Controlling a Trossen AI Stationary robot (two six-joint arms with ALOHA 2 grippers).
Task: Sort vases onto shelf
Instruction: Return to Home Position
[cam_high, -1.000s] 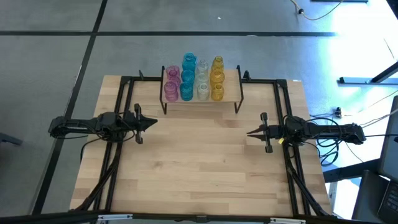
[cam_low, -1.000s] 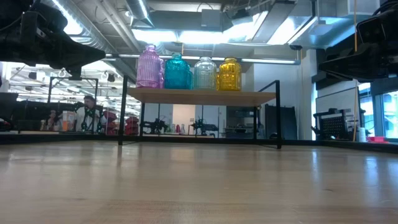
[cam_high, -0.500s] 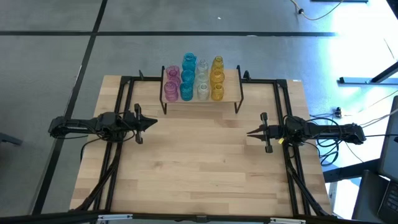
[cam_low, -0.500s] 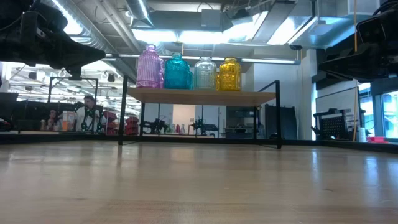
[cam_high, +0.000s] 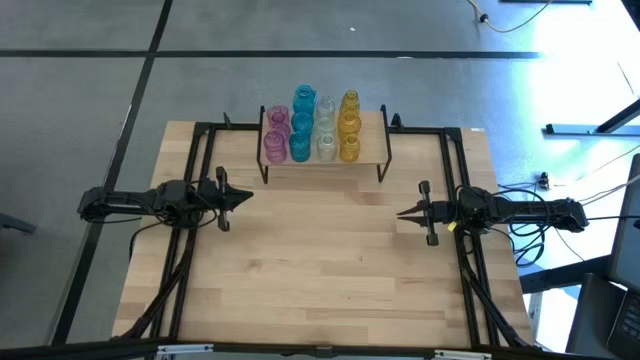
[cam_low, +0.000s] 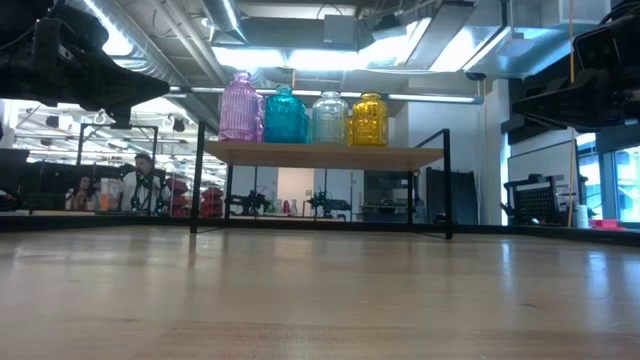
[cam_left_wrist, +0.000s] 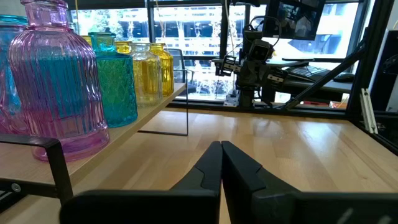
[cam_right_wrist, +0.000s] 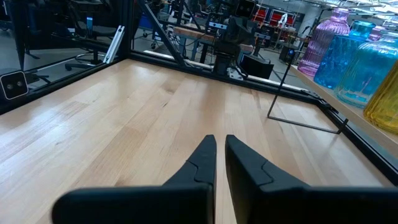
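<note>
I saw ribbed pink (cam_low: 240, 107), teal (cam_low: 285, 115), clear (cam_low: 329, 118) and amber vases (cam_low: 369, 119) on the pale wood, black-legged shelf (cam_low: 320, 154).

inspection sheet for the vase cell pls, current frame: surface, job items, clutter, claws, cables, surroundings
Surface: light wood table, bare in front of the shelf.
Job items: pink, teal, clear and amber vases in colour rows on the shelf; none on the table.
Clutter: nothing seen.
Claws: left claw shut, empty, at the table's left side; right claw shut, empty, at the right side.
Cables: cable loops behind the right arm, off the table edge.
Surroundings: grey floor; workshop benches and a seated person in the far background.
</note>
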